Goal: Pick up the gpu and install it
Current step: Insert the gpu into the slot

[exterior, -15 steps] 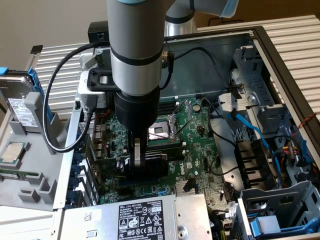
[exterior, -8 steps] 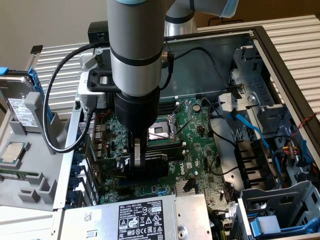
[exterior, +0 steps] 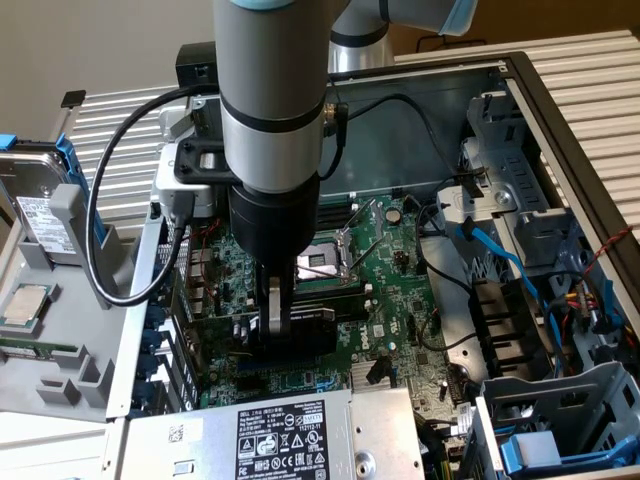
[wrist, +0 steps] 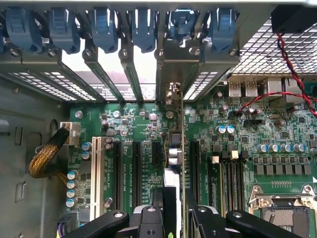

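Exterior view: arm comes down from 12 o'clock into the open computer case (exterior: 520, 75). The gripper (exterior: 283, 318) sits over the lower-middle of the motherboard (exterior: 400, 270), fingers partly closed around the gpu (exterior: 300, 330), which stands on edge with its black shroud facing the camera. The card is low over the expansion slot area, at about 7 o'clock from the CPU socket (exterior: 318, 262); can't tell if its edge is seated in a slot. Black cable (exterior: 105, 240) loops off the wrist toward 9 o'clock. Power supply (exterior: 275, 440) with its white label lies at 6 o'clock of the card. Blue SATA cable (exterior: 500, 255) runs at 3 o'clock by the drive bays. Outside the case, at 9 o'clock, a hard drive (exterior: 35, 205) and a loose CPU chip (exterior: 25, 305) sit on a grey tray (exterior: 60, 370).

Wrist view: looking along the card. Gripper (wrist: 176, 210) at 6 o'clock, two black fingers (wrist: 148, 218) pinching the gpu (wrist: 176, 148) from both sides, jaws about half open with the card filling the gap. The card is seen edge-on, a thin vertical line running from the fingers up toward the rear bracket openings (wrist: 143, 74) at 12 o'clock. It lines up over the motherboard (wrist: 277, 139) between black slots, with the white PCI slot (wrist: 96, 173) off at 9 o'clock. Blue slot latches (wrist: 104, 27) line the rear wall. Red-black twisted wire (wrist: 292, 64) at 2 o'clock. Yellow sleeved cable (wrist: 44, 156) at 9 o'clock.
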Action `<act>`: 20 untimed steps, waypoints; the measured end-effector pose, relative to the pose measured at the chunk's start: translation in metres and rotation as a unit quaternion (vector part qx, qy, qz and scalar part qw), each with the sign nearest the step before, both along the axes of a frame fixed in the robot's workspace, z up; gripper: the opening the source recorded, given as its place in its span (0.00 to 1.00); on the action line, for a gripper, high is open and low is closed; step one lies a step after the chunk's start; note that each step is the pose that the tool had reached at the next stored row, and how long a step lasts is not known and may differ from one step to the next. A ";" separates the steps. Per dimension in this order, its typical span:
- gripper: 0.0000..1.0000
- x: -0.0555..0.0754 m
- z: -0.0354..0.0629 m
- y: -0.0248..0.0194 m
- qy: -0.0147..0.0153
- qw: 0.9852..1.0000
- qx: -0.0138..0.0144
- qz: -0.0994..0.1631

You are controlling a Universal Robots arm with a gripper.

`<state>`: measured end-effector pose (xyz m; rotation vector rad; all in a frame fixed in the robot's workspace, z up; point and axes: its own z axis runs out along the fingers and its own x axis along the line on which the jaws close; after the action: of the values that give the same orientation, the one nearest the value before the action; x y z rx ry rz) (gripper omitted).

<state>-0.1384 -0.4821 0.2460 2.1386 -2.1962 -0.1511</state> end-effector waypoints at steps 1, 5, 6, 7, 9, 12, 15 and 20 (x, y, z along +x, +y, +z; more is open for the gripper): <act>0.27 0.000 0.0000 0.0001 0.000 1.000 0.000 0.000; 0.27 0.000 0.0000 0.0002 0.000 1.000 0.000 0.000; 0.27 0.000 0.0000 0.0002 0.000 1.000 0.000 0.000; 0.27 0.000 -0.0002 0.0002 0.000 1.000 0.000 0.000; 0.27 -0.001 -0.0004 0.0001 -0.001 1.000 0.000 0.000; 0.27 -0.001 -0.0005 0.0001 -0.001 1.000 0.000 0.000; 0.27 -0.001 -0.0007 0.0001 -0.001 1.000 0.000 0.000; 0.27 -0.001 -0.0011 0.0002 -0.001 1.000 0.000 0.000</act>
<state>-0.1393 -0.4820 0.2449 2.1402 -2.1979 -0.1480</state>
